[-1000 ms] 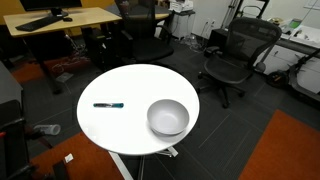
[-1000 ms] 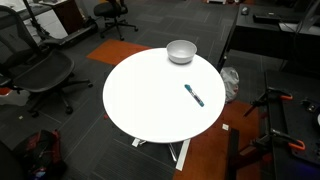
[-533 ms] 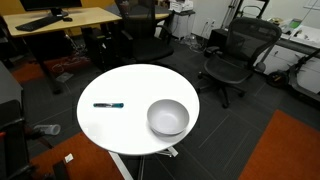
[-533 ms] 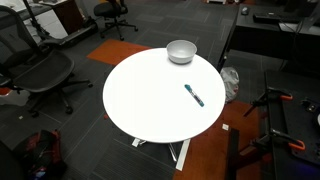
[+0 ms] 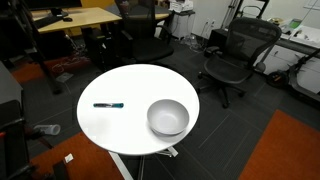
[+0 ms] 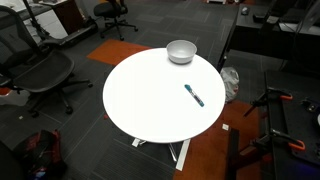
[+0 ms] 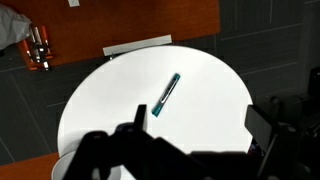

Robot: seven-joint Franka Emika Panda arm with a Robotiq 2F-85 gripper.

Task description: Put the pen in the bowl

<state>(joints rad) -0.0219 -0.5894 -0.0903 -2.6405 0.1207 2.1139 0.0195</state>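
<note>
In an exterior view, a round white table carries a white bowl, upright near its far edge. A dark pen lies flat on the tabletop, well apart from the bowl. An office chair stands near the table.

Round white table top stands on a white pedestal over dark grey carpet tiles; in an exterior view, an orange-red floor section lies off to one side. Beyond the table are a black mesh office chair and a light wooden desk. Another black mesh swivel chair stands well apart from the table in an exterior view, and the wrist view shows a reddish-brown floor area past the table edge.
</note>
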